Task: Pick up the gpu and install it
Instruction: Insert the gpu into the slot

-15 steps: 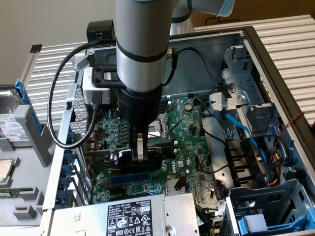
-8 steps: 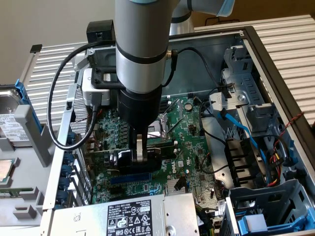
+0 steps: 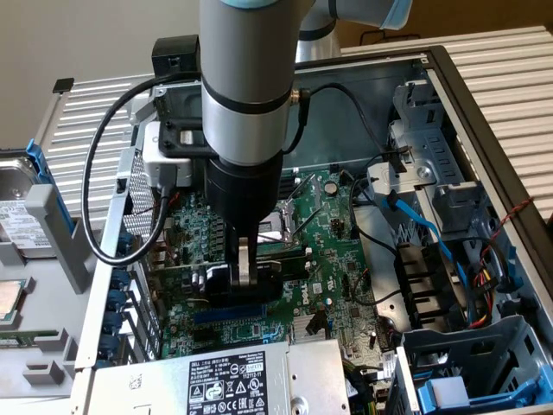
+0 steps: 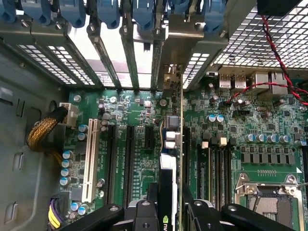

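My gripper (image 3: pixel 245 270) reaches down into the open computer case, shut on the gpu (image 3: pixel 275 278), whose black shroud shows on either side of the fingers, just above the green motherboard (image 3: pixel 333 233). In the wrist view the gpu (image 4: pixel 171 159) stands edge-on between the two black fingers (image 4: pixel 144 214), upright and in line with a long black expansion slot. Its silver bracket (image 4: pixel 174 53) sits at the rear slot openings of the case. The gripper (image 4: pixel 171 217) hides the card's lower edge, so I cannot tell how deep it sits in the slot.
A power supply (image 3: pixel 229 380) with a white label lies in front of the motherboard. Drive cages (image 3: pixel 471 363) and blue and black cables (image 3: pixel 423 229) crowd the exterior view's right. The CPU socket (image 4: pixel 269 202), memory sticks (image 4: pixel 211 161), a white slot (image 4: pixel 89 159) and blue latches (image 4: pixel 108 12) surround the card.
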